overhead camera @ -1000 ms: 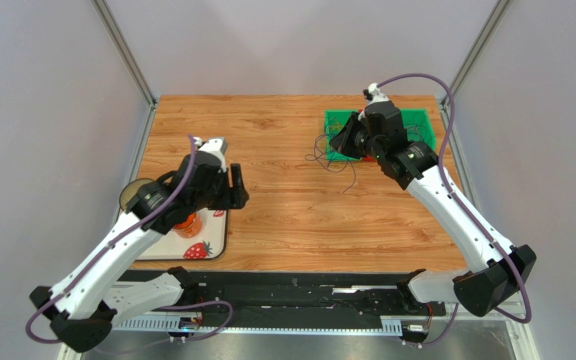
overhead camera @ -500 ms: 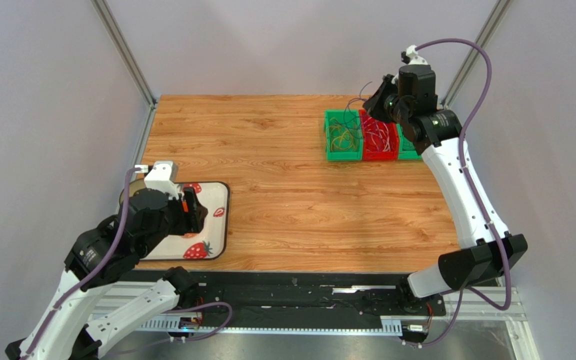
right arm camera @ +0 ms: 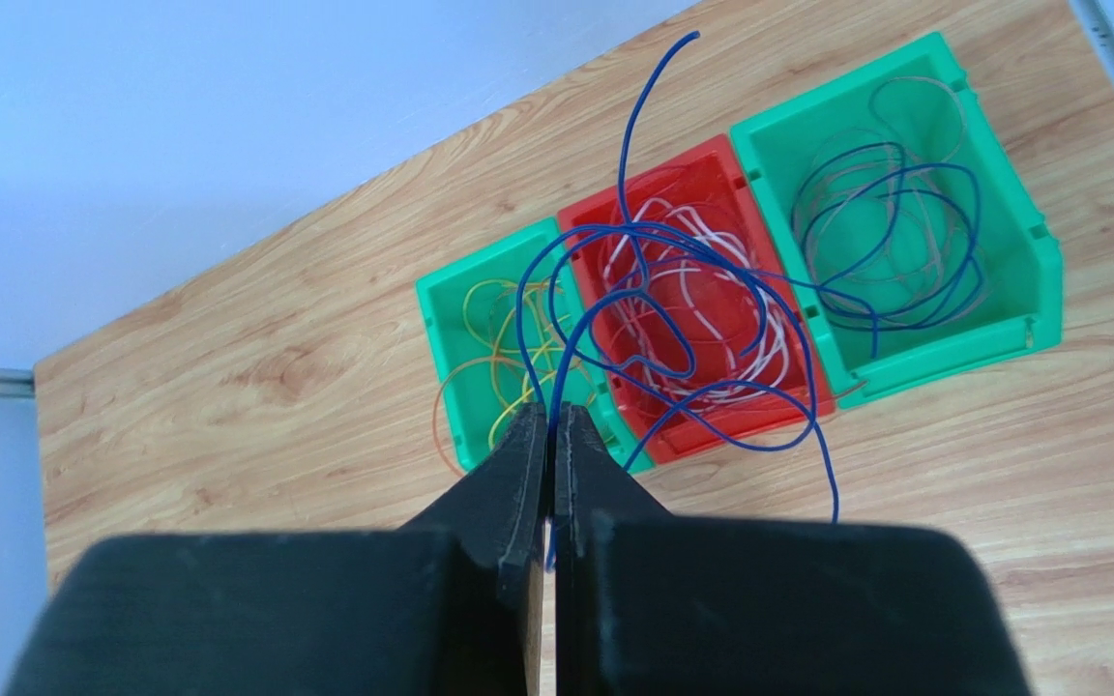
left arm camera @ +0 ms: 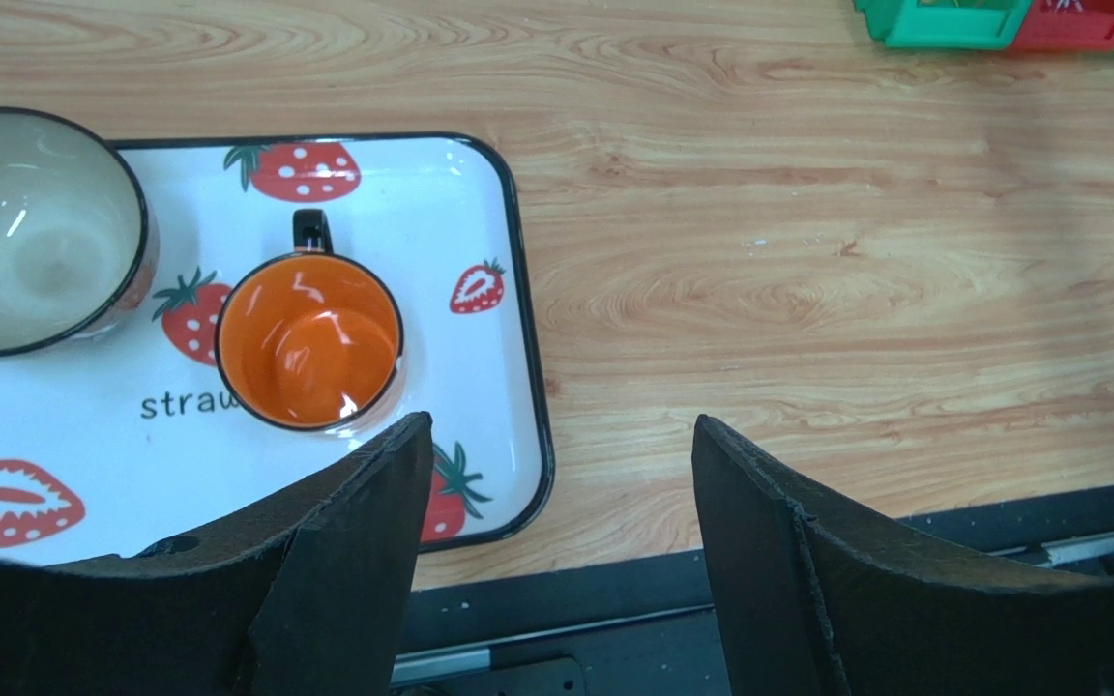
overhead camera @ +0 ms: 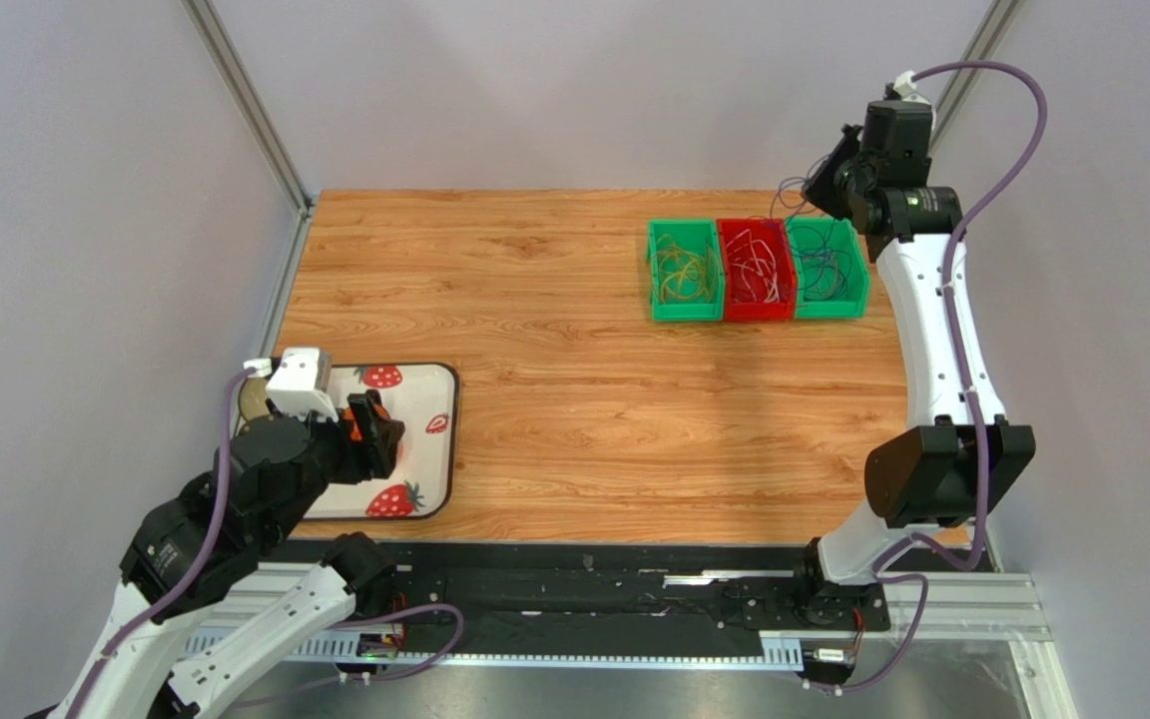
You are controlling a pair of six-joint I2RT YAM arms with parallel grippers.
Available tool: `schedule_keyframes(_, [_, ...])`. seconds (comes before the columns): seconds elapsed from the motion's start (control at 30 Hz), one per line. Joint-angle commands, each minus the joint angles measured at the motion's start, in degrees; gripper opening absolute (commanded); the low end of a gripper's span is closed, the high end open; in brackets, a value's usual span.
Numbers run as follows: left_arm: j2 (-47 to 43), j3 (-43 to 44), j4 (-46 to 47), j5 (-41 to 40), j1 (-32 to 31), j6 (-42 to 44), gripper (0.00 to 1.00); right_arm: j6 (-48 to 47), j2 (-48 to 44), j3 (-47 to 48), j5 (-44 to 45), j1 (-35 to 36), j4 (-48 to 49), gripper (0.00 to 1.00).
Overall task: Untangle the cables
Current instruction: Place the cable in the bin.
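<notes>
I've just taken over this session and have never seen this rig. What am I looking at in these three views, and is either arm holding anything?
Two robot arms with two-finger grippers stand at the near edge of a wooden table. The wide view looks down from above; the other two come from a camera on each wrist. The right gripper is shut on a blue cable that dangles over three bins: a green bin with yellow cables, a red bin with white cables, a second green bin with dark cables. The left gripper is open and empty, near a strawberry tray carrying an orange mug and a bowl.
</notes>
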Motion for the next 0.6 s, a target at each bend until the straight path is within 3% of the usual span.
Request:
schedule_keyframes(0.0, [-1.6,-0.9,3.6,-2.2,-0.1,0.5,0.75,-1.1,1.4,3.3,-0.2,-3.3,1.5,0.00])
schedule_keyframes(0.57, [-2.2,-2.1,3.9,-4.2,0.0,-0.6,0.75,-0.3,10.0,3.8,-6.0,-10.4,6.3,0.00])
